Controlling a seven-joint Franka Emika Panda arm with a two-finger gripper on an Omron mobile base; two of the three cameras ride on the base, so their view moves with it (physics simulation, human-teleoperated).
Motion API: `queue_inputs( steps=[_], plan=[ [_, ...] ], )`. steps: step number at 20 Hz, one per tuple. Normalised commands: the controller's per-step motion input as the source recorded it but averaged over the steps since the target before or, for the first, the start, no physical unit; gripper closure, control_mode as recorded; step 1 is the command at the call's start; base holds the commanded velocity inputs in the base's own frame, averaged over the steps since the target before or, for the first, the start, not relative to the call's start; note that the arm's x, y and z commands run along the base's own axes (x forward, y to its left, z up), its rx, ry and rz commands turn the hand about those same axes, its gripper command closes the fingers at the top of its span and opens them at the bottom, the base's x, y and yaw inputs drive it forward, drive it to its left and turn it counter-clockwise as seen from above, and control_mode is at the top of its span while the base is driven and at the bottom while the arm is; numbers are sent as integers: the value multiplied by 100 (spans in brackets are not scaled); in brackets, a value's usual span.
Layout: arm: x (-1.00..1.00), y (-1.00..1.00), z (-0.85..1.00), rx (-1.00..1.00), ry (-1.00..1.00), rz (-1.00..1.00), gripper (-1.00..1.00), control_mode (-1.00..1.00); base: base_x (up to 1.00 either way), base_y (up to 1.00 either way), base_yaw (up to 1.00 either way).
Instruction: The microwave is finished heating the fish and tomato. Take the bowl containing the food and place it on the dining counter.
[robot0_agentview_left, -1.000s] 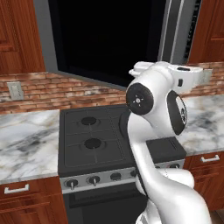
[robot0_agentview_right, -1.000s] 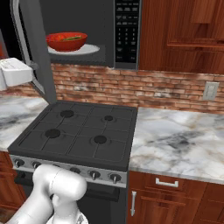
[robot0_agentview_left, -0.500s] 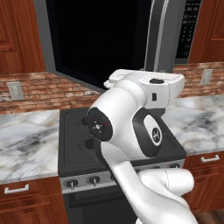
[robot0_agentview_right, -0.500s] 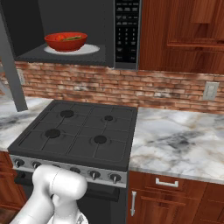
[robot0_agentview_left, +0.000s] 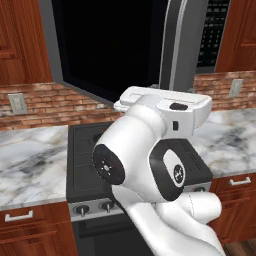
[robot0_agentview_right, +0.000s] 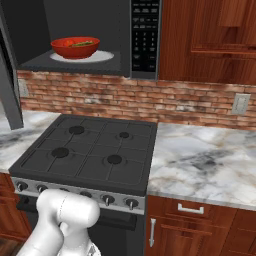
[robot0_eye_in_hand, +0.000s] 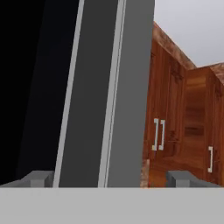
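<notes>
Your fingers (robot0_eye_in_hand: 112, 179) stand spread wide and hold nothing; in the hand view the two tips sit at about 7 and 5 o'clock, straddling the grey edge of the microwave door (robot0_eye_in_hand: 105, 87) without pinching it. That spacing suggests you have just let go of the door, which hangs swung fully out, its black glass facing the left base camera (robot0_agentview_left: 110, 45).

With the door out of the way, the microwave (robot0_agentview_right: 145, 40) cavity is exposed in the right base view. The red bowl (robot0_agentview_right: 75, 47) sits inside on a pale round plate (robot0_agentview_right: 102, 56), at roughly 11 o'clock in that picture, with something greenish, probably the fish (robot0_agentview_right: 82, 44), lying in it. The tomato is too hard to pick out against the red to place.

Below the microwave runs a brick backsplash, then a black four-burner stove (robot0_agentview_right: 85, 152) flanked by marble worktop surface (robot0_agentview_right: 205, 162) at 3 o'clock, with reddish wood cabinets (robot0_agentview_right: 210, 35) above and below. The dining counter isn't in front of you here, so you would judge the bowl must be carried elsewhere once you reach in and grip its rim.
</notes>
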Motion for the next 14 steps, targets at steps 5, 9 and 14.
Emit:
queue_inputs(
  steps=[5, 9, 14],
  plan=[
    [-100, -31, -9, 3, -4, 0, -100, -100, 0, 0, 0],
    [-93, -100, 1, 15, -7, 7, -100, -100, 0, 0, 0],
    [-57, -37, 0, 4, -1, 0, -100, -100, 0, 0, 0]
  ],
)
